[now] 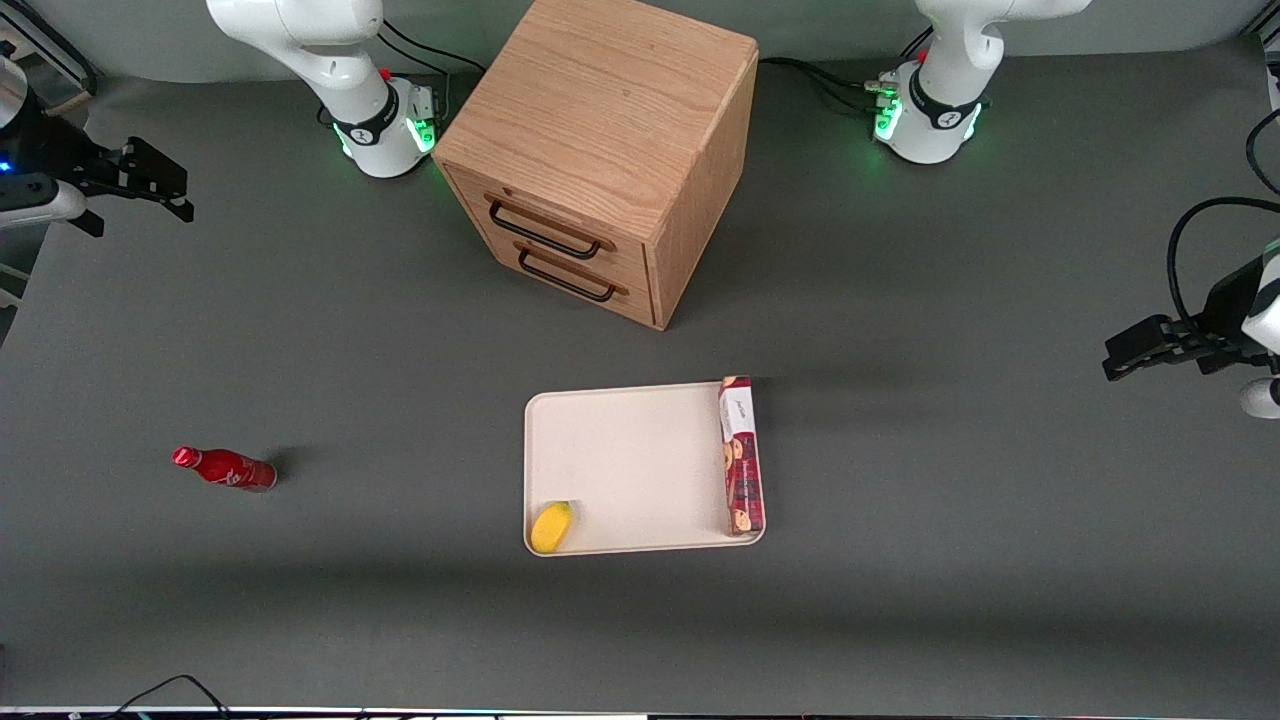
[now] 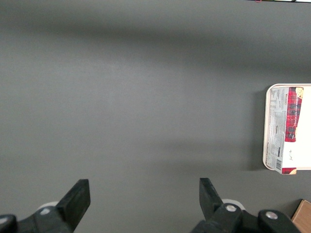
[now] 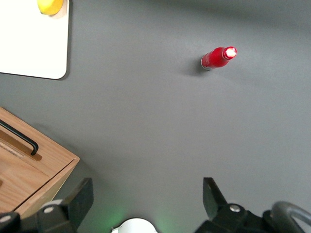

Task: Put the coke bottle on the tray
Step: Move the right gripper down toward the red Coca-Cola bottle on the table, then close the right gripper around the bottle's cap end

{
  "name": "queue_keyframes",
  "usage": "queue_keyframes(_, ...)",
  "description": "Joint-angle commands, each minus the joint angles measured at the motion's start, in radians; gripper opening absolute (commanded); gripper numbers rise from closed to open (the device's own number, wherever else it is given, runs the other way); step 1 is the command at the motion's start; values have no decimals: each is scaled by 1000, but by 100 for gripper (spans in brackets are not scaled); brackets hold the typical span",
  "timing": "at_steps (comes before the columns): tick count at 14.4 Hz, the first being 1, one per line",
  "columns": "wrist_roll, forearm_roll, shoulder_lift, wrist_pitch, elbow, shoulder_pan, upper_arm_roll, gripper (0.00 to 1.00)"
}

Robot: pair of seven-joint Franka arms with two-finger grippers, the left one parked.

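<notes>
Nearest the front cam: the tray (image 1: pixel 630 460), cream-white w/ a low rim, near mid-table. A small yellow object (image 1: pixel 552 527) sits in its 7 o'clock corner.

By size from here, clock per the front view:
- Wooden drawer cabinet (image 1: pixel 600 130) at 12 o'clock from the tray, well apart. It has 2 drawers w/ black handles.
- Red cookie box (image 1: pixel 741 460) lies flat along the tray's 3 o'clock edge.
- Gripper (image 1: pixel 178 195) hangs in the air at approx 11 o'clock from the bottle, well apart from it. Its fingers are spread wide, w/ nothing btwn them.
- Coke bottle (image 1: pixel 225 469) is on the bare table toward the working arm's end, approx 9 o'clock from the tray and well apart. It lies on its side, cap on.

Progress: I judge the task not yet begun. The bottle is untouched and off the tray. Left to do: reach, grip, carry, set down. The tray's bare middle has room.

Writing: the bottle has white lettering, too small to read. The cookie box has a white label w/ script and a fine-print panel, not legible.
</notes>
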Motion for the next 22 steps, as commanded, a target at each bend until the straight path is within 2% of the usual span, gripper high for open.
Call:
queue_keyframes(1, 25, 24, 38, -24, 47, -1, -4, 100)
queue_keyframes(5, 8, 19, 86, -13, 87, -9, -20, 100)
queue_keyframes(8, -15, 5, 269, -6, 249, -9, -85, 100)
queue_keyframes(10, -85, 8, 393, 54, 312, -9, -134, 100)
queue_keyframes(13, -90, 10, 542, 221, 308, -13, -178, 100)
queue_keyframes(16, -92, 10, 672, 356, 299, -18, -186, 100)
queue_keyframes(19, -92, 5, 723, 479, 241, -20, -191, 100)
queue_keyframes(22, -92, 7, 731, 527, 190, -23, -194, 100)
